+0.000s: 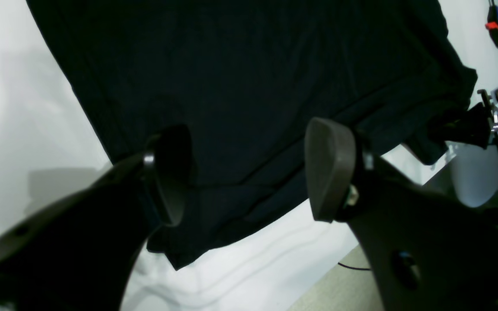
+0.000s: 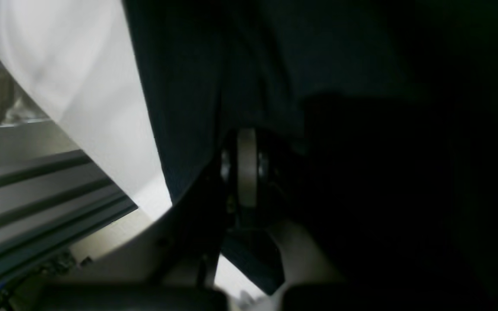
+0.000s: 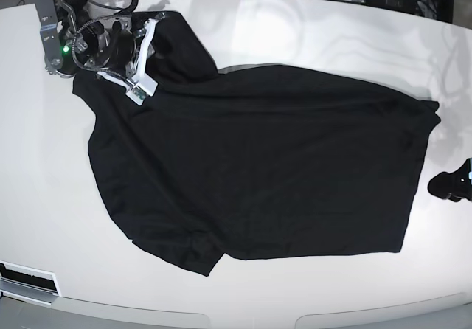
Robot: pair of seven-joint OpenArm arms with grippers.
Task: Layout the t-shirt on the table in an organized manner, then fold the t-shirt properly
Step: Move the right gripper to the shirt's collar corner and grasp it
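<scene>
Two claws work a black shirt [image 3: 258, 167] spread over most of the glossy white table [image 3: 295, 41]. At the base view's far left, the right claw [image 3: 140, 52] sits at the shirt's upper corner with its jaws together; its wrist view shows dark cloth bunched round the pinch, so it seems clamped on a sleeve or shoulder fold. Toward the right edge, the left claw [image 1: 244, 172] hangs with jaws well apart, holding nothing, well above the table and off to the side of the shirt.

One risk is that the right claw pinches only a single layer; pulling then would drag the limp cloth askew rather than flatten it. Another is the slick tabletop letting the whole shirt slide with the pull.

Shirt fabric looks soft, matte and creased, with a rumpled flap at the near left corner. Table edges are rounded.
</scene>
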